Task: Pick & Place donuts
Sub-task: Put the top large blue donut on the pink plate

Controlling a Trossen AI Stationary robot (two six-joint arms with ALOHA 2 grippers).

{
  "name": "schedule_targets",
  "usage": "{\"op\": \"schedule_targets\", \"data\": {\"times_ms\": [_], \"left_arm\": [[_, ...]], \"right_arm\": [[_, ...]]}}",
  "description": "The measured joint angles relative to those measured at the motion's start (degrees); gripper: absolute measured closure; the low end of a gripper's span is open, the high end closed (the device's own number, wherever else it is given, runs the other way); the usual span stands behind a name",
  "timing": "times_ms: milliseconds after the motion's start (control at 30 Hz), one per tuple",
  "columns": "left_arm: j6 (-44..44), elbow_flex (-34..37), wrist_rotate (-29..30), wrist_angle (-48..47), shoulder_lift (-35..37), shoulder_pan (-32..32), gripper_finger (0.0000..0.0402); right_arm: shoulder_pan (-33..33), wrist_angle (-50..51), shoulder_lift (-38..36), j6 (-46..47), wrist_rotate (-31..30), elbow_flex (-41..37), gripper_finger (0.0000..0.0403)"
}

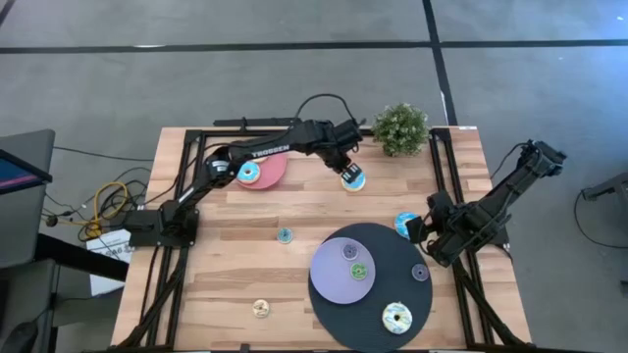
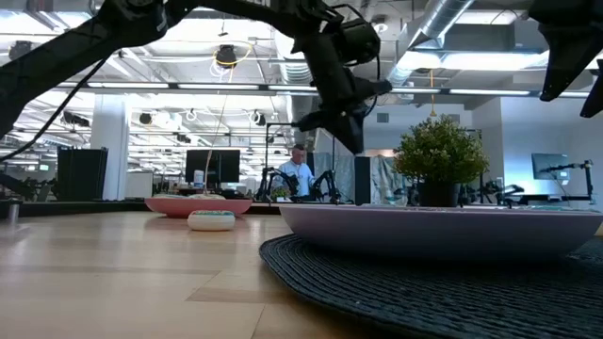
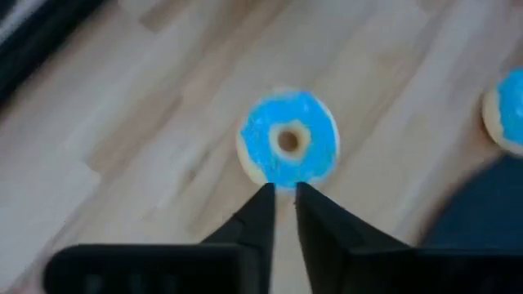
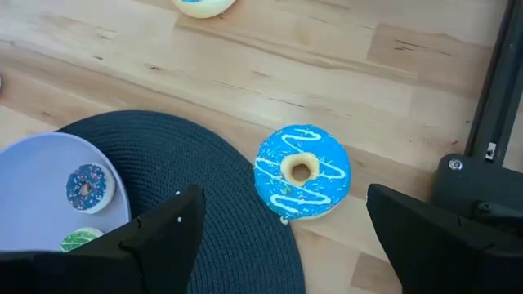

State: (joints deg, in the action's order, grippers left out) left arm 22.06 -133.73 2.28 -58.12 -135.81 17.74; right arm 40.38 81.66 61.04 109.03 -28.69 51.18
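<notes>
Left gripper [image 3: 282,204]: jaws nearly pressed together, a thin slit between the tips, pinching nothing. It hangs above a blue donut [image 3: 288,140] lying flat on the bare surface [image 1: 294,211] near the far edge; the tips are well clear of it. The high view puts the same donut [image 1: 353,179] just beside the plant [image 1: 401,127].

Right gripper [image 4: 282,237]: jaws spread wide, empty, hovering at the right side of the surface over a blue donut with white squiggles [image 4: 301,171]. That donut sits at the rim of the dark mat [image 4: 204,180], on the wood.

Progress, as judged from the layout: partly done. The lavender plate [image 1: 329,279] on the mat carries two small donuts, a dark sprinkled one [image 1: 349,252] and a green one [image 1: 359,271]. A white donut [image 1: 396,317] and a small dark ring [image 1: 420,273] lie on the mat off the plate. A blue donut [image 1: 248,174] rests on the pink plate [image 1: 273,172]. Loose on the wood: a teal ring [image 1: 284,235], a tan ring [image 1: 260,309], plus the two under the grippers.

Unclear: which plate is the goal. In the low view the plate's rim hides its contents, and the small rings' colours are hard to read from above.
</notes>
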Motion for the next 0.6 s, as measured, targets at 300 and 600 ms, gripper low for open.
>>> {"op": "schedule_targets", "data": {"times_ms": [300, 600], "left_arm": [[-0.2, 0.0, 0.5, 4.6, -6.1, 0.3, 0.023], [-1.5, 0.0, -0.5, 7.7, -9.6, 0.2, 0.0172]], "right_arm": [[0.0, -0.8, 0.0, 0.0, 0.2, 0.0, 0.0076], [0.0, -1.3, 0.0, 1.5, 0.3, 0.0, 0.0076]]}}
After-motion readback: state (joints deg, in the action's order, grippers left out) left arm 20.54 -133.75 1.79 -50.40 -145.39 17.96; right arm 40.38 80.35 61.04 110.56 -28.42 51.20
